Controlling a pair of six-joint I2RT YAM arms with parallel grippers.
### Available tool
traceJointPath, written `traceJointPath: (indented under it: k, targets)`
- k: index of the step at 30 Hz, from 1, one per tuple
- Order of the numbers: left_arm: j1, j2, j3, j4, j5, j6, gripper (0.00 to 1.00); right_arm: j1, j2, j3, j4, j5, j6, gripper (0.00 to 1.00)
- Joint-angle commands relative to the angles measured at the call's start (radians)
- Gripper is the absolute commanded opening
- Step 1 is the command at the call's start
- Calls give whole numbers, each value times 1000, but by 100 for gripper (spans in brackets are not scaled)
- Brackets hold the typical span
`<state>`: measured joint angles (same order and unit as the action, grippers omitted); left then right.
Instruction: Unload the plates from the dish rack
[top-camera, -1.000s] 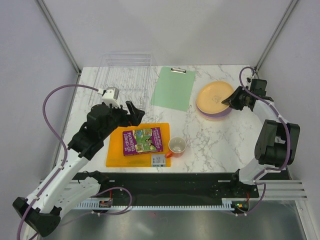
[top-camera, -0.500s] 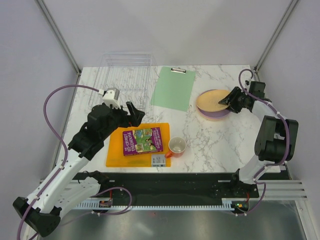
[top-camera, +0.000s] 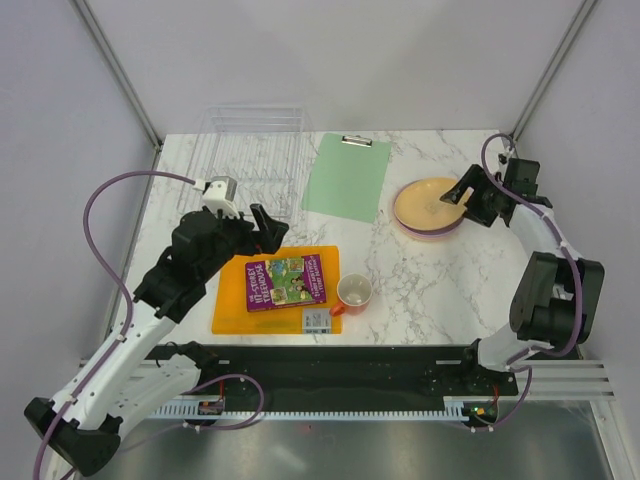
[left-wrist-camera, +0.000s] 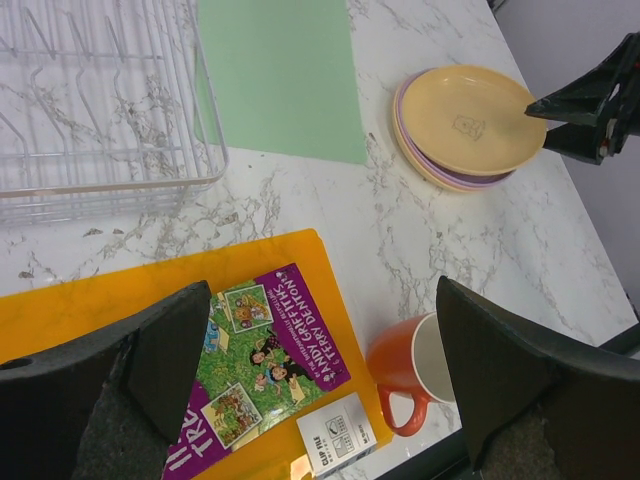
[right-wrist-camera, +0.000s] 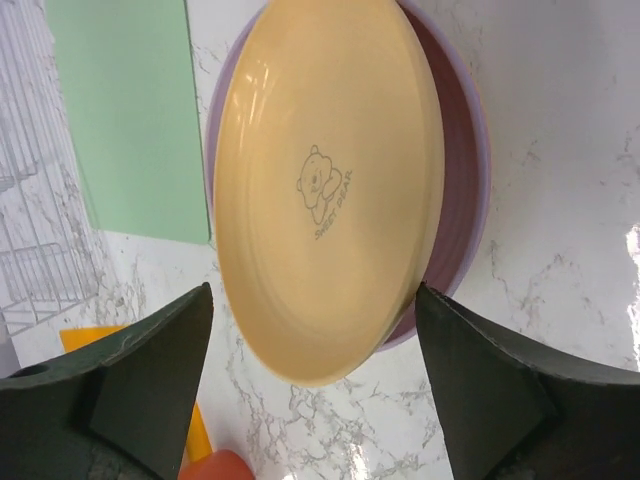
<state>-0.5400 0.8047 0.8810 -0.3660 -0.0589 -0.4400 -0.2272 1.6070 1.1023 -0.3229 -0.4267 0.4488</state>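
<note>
A yellow-orange plate (right-wrist-camera: 320, 120) with a small bear print lies on top of a stack of plates (top-camera: 425, 203) at the right of the table. A lilac plate (right-wrist-camera: 478, 150) shows at the stack's rim. My right gripper (top-camera: 458, 203) is open at the stack's right edge, its fingers (right-wrist-camera: 150, 370) wide apart on either side of the top plate's near rim. The clear dish rack (top-camera: 245, 150) stands at the back left with no plates showing in it. My left gripper (top-camera: 268, 228) hangs open above the orange cutting board (top-camera: 230, 295), holding nothing.
A green clipboard (top-camera: 347, 175) lies between the rack and the plates. On the cutting board are a purple book (left-wrist-camera: 260, 355) and a small white box (left-wrist-camera: 335, 432). An orange mug (top-camera: 354, 292) stands just right of the board.
My right gripper has opened and let go of the yellow-orange plate, which is still a little tilted on the stack. The left arm has stayed put.
</note>
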Motion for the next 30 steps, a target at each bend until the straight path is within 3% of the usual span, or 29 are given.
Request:
traceJointPath:
  k: [1,12,13,17,21,25,30]
  targets:
    - [3,-19,7,12,-9,24,100,-3,-123,59,-22,45,-47,90]
    - [2,-32,16,-11,-5,44,100,58,-283,97,-122,94,-70,93]
    - [2,-29,27,-10,-9,58,100,80,-295,96,-125,106,-81,98]
    - [2,-1,93,-10,-24,225,100,247,-419,44,-137,328,-140,98]
    - [2,27,127,-17,-74,291,100,373,-536,-41,-108,524,-183,98]
    - [0,33,125,-14,-148,337,100,420,-637,-114,-70,687,-234,98]
    - [0,-2,113,18,-269,397,100,448,-759,-193,-15,778,-263,98]
